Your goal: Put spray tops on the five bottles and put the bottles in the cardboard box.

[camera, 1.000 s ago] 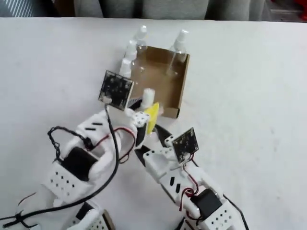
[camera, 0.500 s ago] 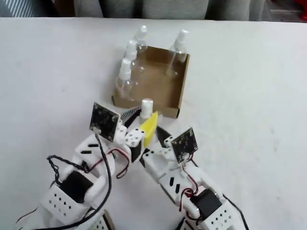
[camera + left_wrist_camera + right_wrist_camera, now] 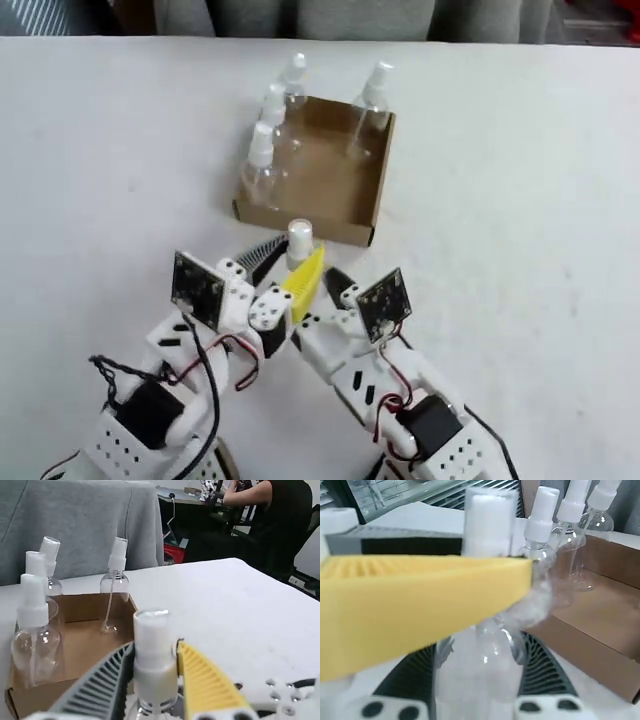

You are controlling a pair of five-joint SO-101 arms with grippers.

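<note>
Before the cardboard box (image 3: 381,185), left end effector (image 3: 155,666) and right end effector (image 3: 481,672) clamp one half-hidden bottle (image 3: 300,238)

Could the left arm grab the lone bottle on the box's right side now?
Probably not: the left gripper is shut on another bottle's spray top, though nothing blocks the lone bottle.

High view: bottle (image 3: 300,236) body hidden under left gripper (image 3: 299,250). Base cut off by left wrist view's edge. Neck behind yellow finger (image 3: 420,600) in right wrist view.
</note>
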